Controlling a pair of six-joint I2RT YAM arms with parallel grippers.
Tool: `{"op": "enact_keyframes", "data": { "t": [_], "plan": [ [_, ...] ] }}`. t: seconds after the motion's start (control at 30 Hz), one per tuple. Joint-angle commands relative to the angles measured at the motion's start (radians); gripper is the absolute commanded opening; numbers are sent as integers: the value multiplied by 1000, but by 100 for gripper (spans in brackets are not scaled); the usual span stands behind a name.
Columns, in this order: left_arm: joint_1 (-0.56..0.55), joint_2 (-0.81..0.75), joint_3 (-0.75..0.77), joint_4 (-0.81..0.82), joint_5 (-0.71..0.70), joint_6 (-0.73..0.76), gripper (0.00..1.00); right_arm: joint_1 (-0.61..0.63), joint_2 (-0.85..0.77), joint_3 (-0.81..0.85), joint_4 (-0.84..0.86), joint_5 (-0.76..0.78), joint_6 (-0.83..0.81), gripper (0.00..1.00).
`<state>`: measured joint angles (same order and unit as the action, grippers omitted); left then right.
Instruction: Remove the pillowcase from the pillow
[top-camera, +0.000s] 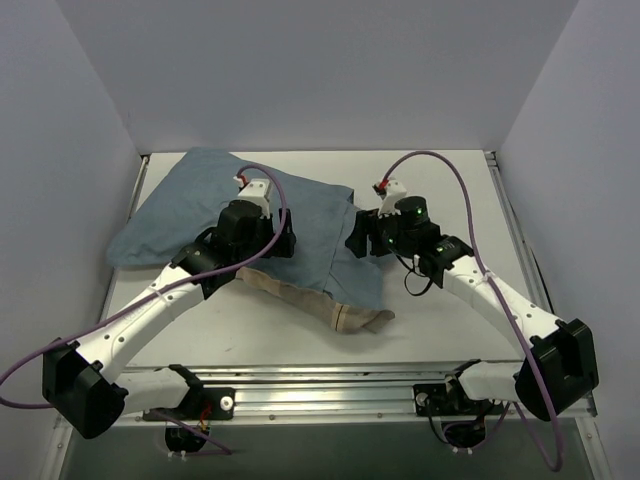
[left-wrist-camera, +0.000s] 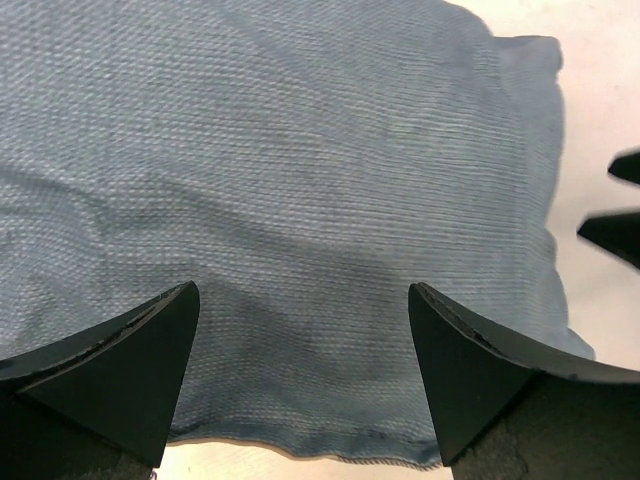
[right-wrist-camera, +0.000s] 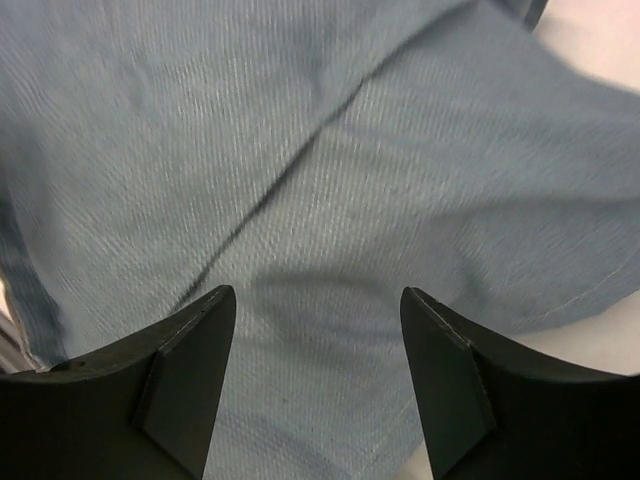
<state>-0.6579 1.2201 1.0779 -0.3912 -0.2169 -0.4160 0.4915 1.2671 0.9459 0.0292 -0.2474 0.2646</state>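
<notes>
The blue pillowcase (top-camera: 190, 210) lies crumpled from the table's back left to its middle, its beige lining (top-camera: 340, 315) turned out at the near end. The pillow is hidden. My left gripper (top-camera: 272, 240) hangs open over the middle of the cloth. In the left wrist view the left gripper (left-wrist-camera: 302, 290) has its jaws wide apart above the pillowcase (left-wrist-camera: 300, 150), just past its stitched hem (left-wrist-camera: 330, 450). My right gripper (top-camera: 360, 238) is at the cloth's right edge. In the right wrist view the right gripper (right-wrist-camera: 318, 292) stands open over the folded pillowcase (right-wrist-camera: 300, 150), nothing pinched.
The white table (top-camera: 450, 190) is walled in by pale panels at the back and sides. A metal rail (top-camera: 330, 385) runs along the near edge between the arm bases. Purple cables (top-camera: 455, 170) loop above both wrists. The right gripper's fingertips (left-wrist-camera: 620, 200) show at the left wrist view's right edge.
</notes>
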Motion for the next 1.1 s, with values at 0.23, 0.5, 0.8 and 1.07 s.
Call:
{"op": "enact_keyframes", "data": {
  "t": [0.23, 0.5, 0.8, 1.07],
  "plan": [
    [176, -39, -76, 77, 37, -116, 94, 65, 31, -52, 15, -66, -54, 59],
    [285, -13, -121, 117, 53, -141, 94, 82, 63, -35, 58, -61, -50, 55],
    [348, 12, -208, 161, 51, -217, 94, 78, 78, -61, 69, -13, -45, 1],
    [391, 38, -233, 183, 48, -256, 94, 45, -23, -110, -9, 98, 10, 0]
  ]
}}
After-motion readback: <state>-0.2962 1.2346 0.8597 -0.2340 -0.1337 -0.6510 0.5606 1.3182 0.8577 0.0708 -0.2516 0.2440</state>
